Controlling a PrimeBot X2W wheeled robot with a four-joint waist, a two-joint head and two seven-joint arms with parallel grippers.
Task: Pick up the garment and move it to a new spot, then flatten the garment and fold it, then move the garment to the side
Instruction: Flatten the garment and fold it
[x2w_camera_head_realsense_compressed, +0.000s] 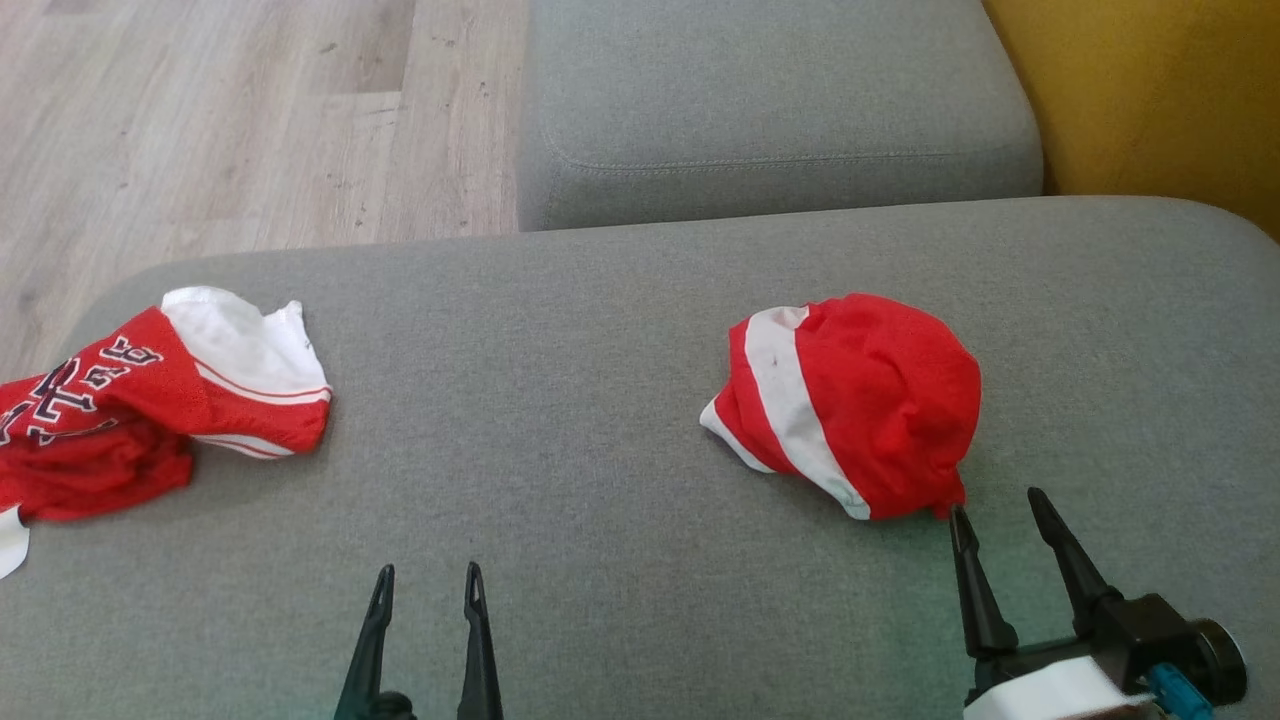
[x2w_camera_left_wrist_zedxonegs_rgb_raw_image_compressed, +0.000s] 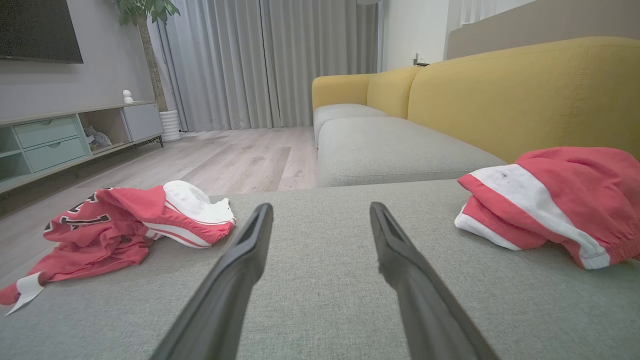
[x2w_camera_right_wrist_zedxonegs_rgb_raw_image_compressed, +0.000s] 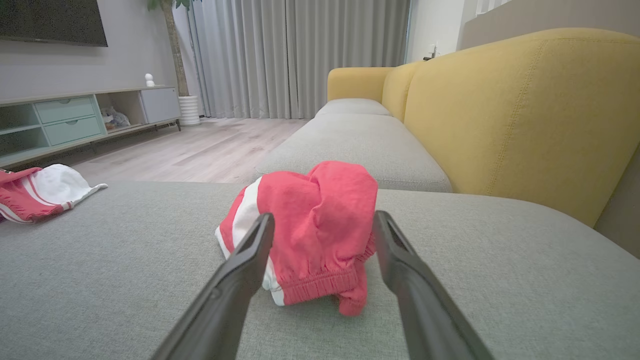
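Zero steps are done: we hold the left end effector (x2w_camera_head_realsense_compressed: 429, 570) and right end effector (x2w_camera_head_realsense_compressed: 997, 503) wide and empty; the shorts (x2w_camera_head_realsense_compressed: 860, 400) lie crumpled at 2 o'clock on the sofa (x2w_camera_head_realsense_compressed: 560, 420), unlifted.

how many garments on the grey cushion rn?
2. A bunched red garment with a white stripe on the right, just beyond the right gripper; a crumpled red-and-white lettered jersey at the cushion's left edge. None seems hidden.

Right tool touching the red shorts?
Cannot tell. In the head view one fingertip of the right tool sits at the lower corner of the red shorts; the right wrist view shows its fingers framing the cloth, with no plain gap or contact.
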